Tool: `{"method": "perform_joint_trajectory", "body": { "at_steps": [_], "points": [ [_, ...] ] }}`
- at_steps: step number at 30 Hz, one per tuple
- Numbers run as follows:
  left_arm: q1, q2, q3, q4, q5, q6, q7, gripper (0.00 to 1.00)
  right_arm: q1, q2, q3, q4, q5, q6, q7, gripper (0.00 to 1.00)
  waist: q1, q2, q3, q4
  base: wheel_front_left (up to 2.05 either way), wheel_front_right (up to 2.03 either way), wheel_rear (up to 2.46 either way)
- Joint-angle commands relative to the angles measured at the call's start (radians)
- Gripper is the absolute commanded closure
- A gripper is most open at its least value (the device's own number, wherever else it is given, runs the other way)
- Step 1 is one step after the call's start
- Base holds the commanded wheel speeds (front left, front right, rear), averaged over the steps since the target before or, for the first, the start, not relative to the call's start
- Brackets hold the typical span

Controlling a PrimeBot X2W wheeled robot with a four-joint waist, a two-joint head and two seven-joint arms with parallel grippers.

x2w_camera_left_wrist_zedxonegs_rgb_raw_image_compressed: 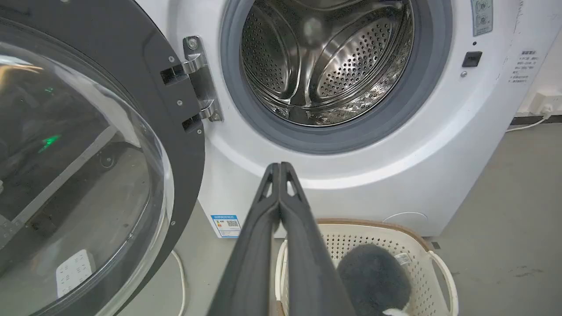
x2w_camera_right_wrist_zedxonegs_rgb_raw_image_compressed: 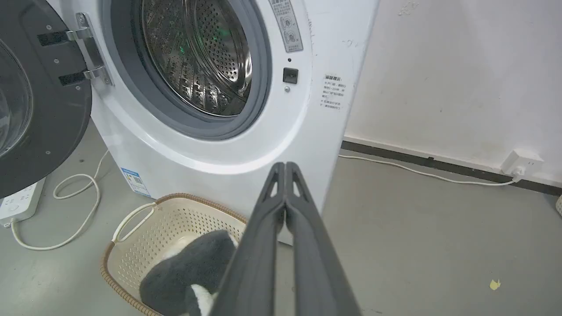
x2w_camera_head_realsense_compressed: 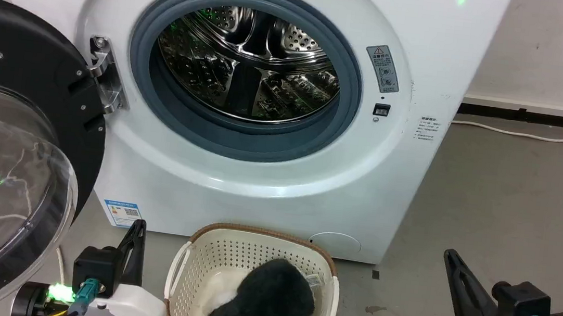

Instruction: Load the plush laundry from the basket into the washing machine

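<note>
Left end effector [x2w_camera_left_wrist_zedxonegs_rgb_raw_image_compressed: 279, 166], right end effector [x2w_camera_right_wrist_zedxonegs_rgb_raw_image_compressed: 285, 166]: slim, pinched closed | fluffy black plush laundry [x2w_camera_head_realsense_compressed: 267, 295] in perforated cream basket [x2w_camera_head_realsense_compressed: 219, 256]

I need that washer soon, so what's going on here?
A two-armed robot faces the washing machine, whose door stands open and drum looks empty. The plush laundry lies in the basket on the floor before it. The left end effector and right end effector are both shut, holding nothing, either side of the basket.
</note>
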Motion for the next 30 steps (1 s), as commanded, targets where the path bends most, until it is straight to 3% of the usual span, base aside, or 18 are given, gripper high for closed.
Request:
{"method": "perform_joint_trajectory", "body": {
  "at_steps": [1,30],
  "points": [
    [-0.015,0.000,0.000,-0.004,0.002,-0.004,0.000,1.00,-0.012,-0.001,0.000,-0.004,-0.007,-0.001,0.000,1.00,0.0000,-0.0001,0.000,0.000,0.00,0.00,0.00],
    [-0.015,0.000,0.000,-0.004,0.002,-0.004,0.000,1.00,-0.012,-0.001,0.000,-0.004,-0.007,-0.001,0.000,1.00,0.0000,-0.0001,0.000,0.000,0.00,0.00,0.00]
  ]
}}
